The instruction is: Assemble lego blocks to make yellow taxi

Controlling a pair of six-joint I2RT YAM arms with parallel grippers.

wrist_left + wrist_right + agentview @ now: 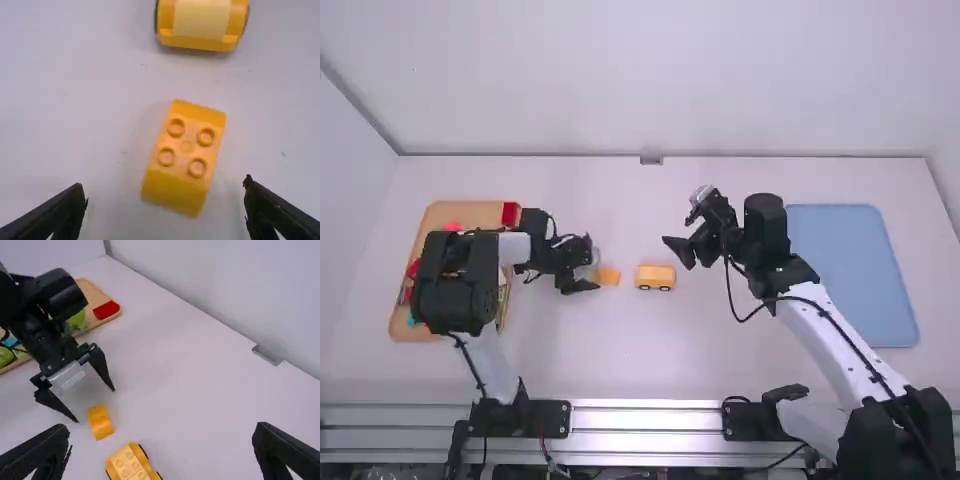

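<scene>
The left gripper, fingers parted and empty, was positioned near the four-stud yellow block. The wheeled yellow assembly stood just beside that block on the white table. The right gripper was likewise spread and empty.

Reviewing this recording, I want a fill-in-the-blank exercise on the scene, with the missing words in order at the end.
The smaller yellow brick has ____ studs on top. The larger yellow piece rests on dark round ____. The left gripper is ____, with a gap on each side of the smaller brick. The blue tray lies on the ____ arm's side of the table.

Missing words: four; wheels; open; right
</scene>
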